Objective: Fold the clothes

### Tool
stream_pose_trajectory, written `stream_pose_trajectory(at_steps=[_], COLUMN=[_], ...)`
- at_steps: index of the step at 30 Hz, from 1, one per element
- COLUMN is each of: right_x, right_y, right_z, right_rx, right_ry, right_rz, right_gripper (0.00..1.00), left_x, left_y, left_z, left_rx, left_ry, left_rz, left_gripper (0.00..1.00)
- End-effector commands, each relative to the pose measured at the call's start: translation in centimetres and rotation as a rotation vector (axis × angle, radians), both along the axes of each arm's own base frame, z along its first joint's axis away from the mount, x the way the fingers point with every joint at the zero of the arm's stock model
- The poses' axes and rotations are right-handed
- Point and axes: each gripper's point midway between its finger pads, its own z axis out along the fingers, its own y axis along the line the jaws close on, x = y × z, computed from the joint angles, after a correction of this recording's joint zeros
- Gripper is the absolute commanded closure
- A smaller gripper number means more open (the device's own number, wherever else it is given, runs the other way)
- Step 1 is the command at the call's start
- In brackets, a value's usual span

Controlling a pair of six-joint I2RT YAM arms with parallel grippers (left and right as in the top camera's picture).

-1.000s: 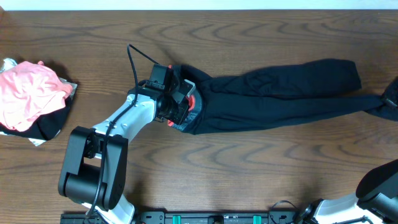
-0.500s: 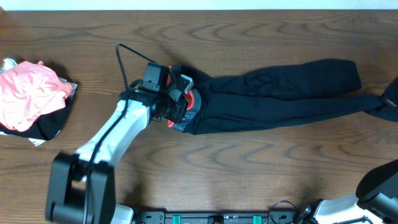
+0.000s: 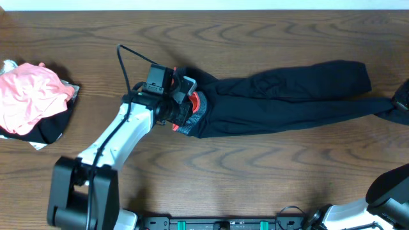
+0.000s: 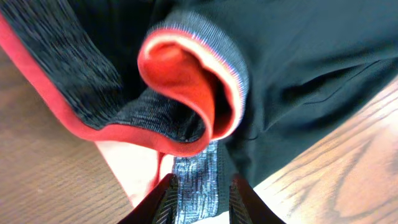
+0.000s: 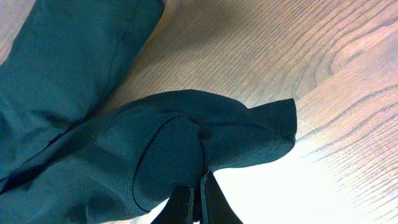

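Note:
The clothes [image 3: 287,96], long black leggings, lie stretched across the table from centre to the right edge. Their grey waistband with its coral-red edge [image 4: 186,81] is bunched and curled at the left end. My left gripper [image 3: 184,105] sits on that end. In the left wrist view its fingers [image 4: 200,199] stand a little apart, with a strip of the grey band lying between them. My right gripper [image 5: 199,202] is shut, pinching black fabric at a leg's cuff [image 5: 267,134]. It reaches the overhead view only at the far right edge [image 3: 402,101].
A crumpled pink garment on a dark one [image 3: 29,102] lies at the left edge of the wooden table [image 3: 255,166]. The left arm [image 3: 108,144] crosses the front left, and the right arm's base [image 3: 386,191] is at the front right corner.
The left arm swung its elbow left. The left fingers, shut before, have parted a little. The right gripper has stayed put.

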Motion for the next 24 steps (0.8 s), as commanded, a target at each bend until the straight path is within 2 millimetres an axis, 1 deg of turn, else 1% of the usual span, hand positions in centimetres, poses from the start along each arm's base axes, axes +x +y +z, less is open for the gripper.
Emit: stream_pose_trajectory(at_steps=[1,4,7,14,17,18,19,22,24], right_x=[-0.1,-0.1,-0.1,-0.1,-0.1,-0.1,-0.1,-0.1,-0.1], right_y=[-0.1,-0.1,-0.1,-0.1,-0.1,-0.1,-0.1,-0.1,-0.1], right_z=[0.2,0.2,0.2,0.2,0.2,0.2,0.2,0.2,0.2], right_rx=[-0.002,-0.002,-0.002,-0.002,-0.002,-0.002,-0.002,-0.002,-0.002], right_ry=[-0.004,-0.004,-0.004,-0.003,-0.003,-0.003,-0.003,-0.003,-0.003], right_rz=[-0.007,-0.007,-0.007,-0.007,-0.007,-0.007,-0.007,-0.007,-0.007], right_gripper=[0.98,0.98,0.98,0.98,0.98,0.98,0.98,0.98,0.98], left_x=[-0.8,-0.9,-0.8,0.5,0.8,0.8,0.9,1.1,1.2], left_y=[0.2,0.2,0.1,-0.3,-0.4,-0.4,-0.4,-0.4,-0.5], left_z=[-2.1,-2.9,-3.3,-3.9,-4.5,-4.7,-4.9,-5.4,-5.7], left_rx=[0.02,0.022,0.024,0.013,0.012,0.014,0.016,0.018,0.014], left_ry=[0.063,0.087,0.091,0.05,0.048,0.051,0.052,0.047,0.048], left_rz=[0.001,-0.001,-0.002,-0.005,-0.005,-0.005,-0.012,-0.021,-0.022], left_gripper=[0.71,0.71,0.71,0.7,0.6,0.54,0.51,0.46,0.45])
